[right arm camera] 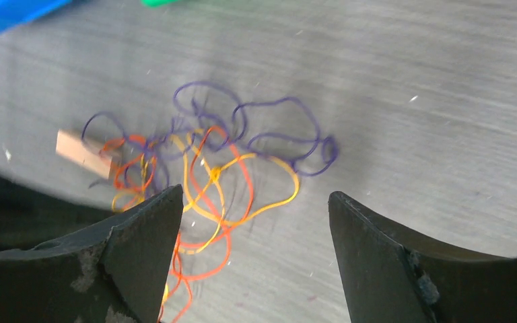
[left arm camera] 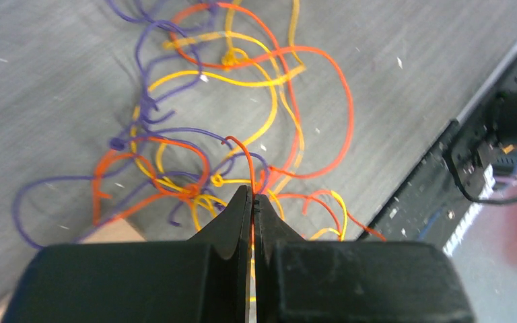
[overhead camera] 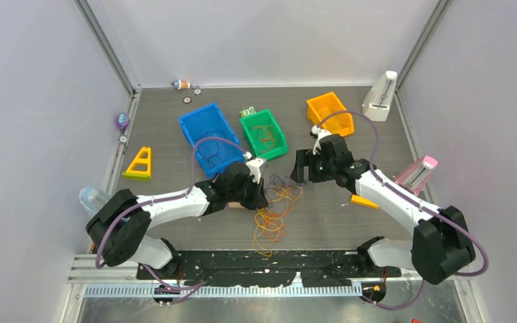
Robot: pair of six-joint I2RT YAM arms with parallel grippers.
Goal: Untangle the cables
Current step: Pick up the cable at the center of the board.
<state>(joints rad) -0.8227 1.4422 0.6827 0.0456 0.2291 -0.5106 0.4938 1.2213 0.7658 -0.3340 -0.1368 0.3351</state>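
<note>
Cables (left arm camera: 229, 134), loose orange, yellow, purple tangle

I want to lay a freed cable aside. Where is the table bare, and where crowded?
Bare: the grey tabletop between the tangle of thin coloured cables and the small orange wedge; also behind the yellow triangular frame, left of the blue plastic bin. Crowded: around the tangle.

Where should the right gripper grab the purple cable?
I'd grip the purple cable at its outer loop, which lies flat and clear of the orange and yellow cables. Bring the open right gripper straight down over it.
</note>
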